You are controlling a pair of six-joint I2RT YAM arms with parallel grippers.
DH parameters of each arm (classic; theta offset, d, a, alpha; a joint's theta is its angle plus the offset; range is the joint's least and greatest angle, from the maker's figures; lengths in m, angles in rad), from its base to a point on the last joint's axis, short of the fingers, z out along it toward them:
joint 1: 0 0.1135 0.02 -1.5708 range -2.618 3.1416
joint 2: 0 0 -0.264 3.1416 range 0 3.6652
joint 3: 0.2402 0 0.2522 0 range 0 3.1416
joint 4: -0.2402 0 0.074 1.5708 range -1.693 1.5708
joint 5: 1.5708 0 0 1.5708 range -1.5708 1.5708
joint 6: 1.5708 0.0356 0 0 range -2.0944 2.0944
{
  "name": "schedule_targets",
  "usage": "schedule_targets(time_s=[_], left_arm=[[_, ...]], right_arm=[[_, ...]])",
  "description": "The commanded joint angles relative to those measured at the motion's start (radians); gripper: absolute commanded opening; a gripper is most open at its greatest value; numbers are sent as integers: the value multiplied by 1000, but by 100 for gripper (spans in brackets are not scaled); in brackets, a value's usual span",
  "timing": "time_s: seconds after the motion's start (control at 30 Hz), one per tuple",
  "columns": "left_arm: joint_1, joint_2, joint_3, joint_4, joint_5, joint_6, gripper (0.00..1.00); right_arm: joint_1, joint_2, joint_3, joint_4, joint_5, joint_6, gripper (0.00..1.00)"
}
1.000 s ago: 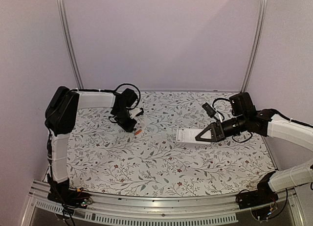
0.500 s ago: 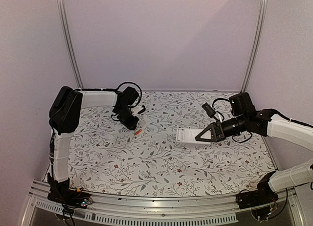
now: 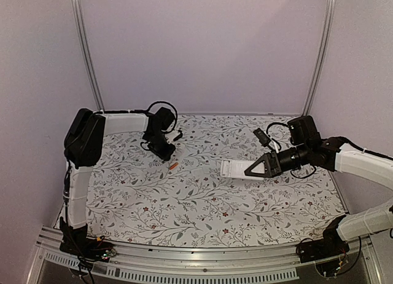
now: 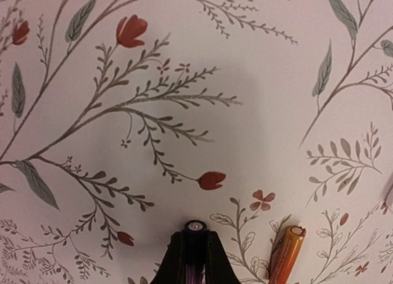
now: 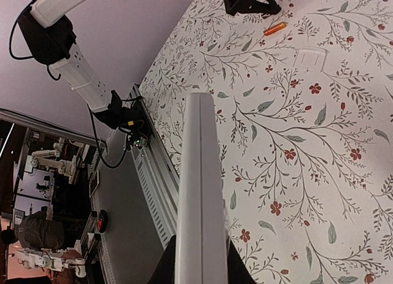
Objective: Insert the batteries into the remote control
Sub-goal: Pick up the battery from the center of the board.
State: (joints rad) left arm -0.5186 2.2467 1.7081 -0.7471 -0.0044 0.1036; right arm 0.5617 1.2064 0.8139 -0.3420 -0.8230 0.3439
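Observation:
My left gripper (image 3: 166, 153) is at the back left, shut on the dark battery (image 4: 195, 227), whose metal tip shows between the black fingers (image 4: 175, 259). The orange battery (image 3: 174, 166) lies on the cloth just beside that gripper; it also shows in the left wrist view (image 4: 287, 253) and the right wrist view (image 5: 274, 29). My right gripper (image 3: 258, 168) is shut on the remote control (image 3: 235, 169) and holds it above the table at centre right, white back up. In the right wrist view the remote (image 5: 199, 173) is seen edge-on.
The table is covered by a white floral cloth (image 3: 184, 204). A small white flat rectangle (image 5: 310, 58) lies on the cloth near the orange battery. A metal rail (image 3: 184, 253) runs along the near edge. Purple walls enclose the back and sides.
My left gripper has shifted slightly back and right with the dark battery in it. The orange battery and the right arm with the remote have not moved.

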Motion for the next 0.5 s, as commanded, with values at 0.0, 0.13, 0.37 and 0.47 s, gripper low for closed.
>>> schedule_targets(time_s=[0.0, 0.13, 0.37, 0.47], left_arm=[[4, -102, -53, 28, 11, -64, 0], [-34, -327, -169, 205, 38, -109, 0], [-225, -677, -442, 582, 30, -226, 0], [-311, -781, -573, 797, 32, -283, 0]], right_arm=[[-3, -8, 0, 130, 14, 35, 0], [-3, -13, -17, 239, 19, 105, 0], [12, -14, -13, 295, 18, 154, 0], [30, -19, -15, 300, 33, 163, 0]])
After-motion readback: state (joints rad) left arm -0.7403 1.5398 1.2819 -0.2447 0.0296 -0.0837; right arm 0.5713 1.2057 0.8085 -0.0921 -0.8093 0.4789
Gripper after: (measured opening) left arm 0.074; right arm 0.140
